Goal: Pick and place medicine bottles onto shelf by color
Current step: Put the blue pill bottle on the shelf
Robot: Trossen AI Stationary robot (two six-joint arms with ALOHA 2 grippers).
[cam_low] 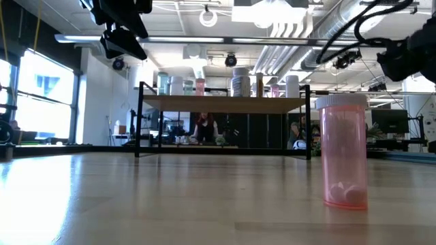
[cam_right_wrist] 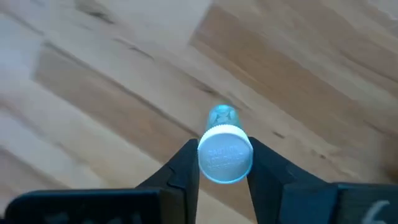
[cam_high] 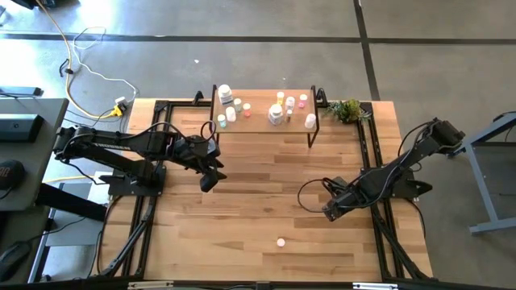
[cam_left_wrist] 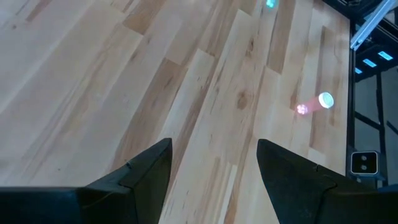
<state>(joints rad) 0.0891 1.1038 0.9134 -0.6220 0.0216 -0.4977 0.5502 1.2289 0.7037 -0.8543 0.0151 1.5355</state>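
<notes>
My right gripper (cam_high: 332, 211) is over the table's right half, pointing down, shut on a small blue-green medicine bottle (cam_right_wrist: 224, 149) with a white cap. A pink medicine bottle (cam_high: 280, 242) with a white cap stands on its base near the table's front edge, also seen in the low view (cam_low: 344, 153). The shelf (cam_high: 266, 121), a light-wood board on black legs, stands at the far edge and carries several bottles. My left gripper (cam_high: 208, 181) hangs open above bare table (cam_left_wrist: 211, 174) left of centre, holding nothing. My right gripper pinches the bottle at its white cap (cam_right_wrist: 225, 155) between its two fingers (cam_right_wrist: 183, 168), one on each side. The fingers come from above, pointing down. The bottle stays upright below them, its blue-green body (cam_right_wrist: 222, 116) toward the table; whether it is lifted clear I cannot tell.
A small green plant (cam_high: 348, 110) stands at the shelf's right end. Black frame rails (cam_high: 145, 225) run along the table's left and right sides. Wide bare wood lies between the shelf and the front edge.
</notes>
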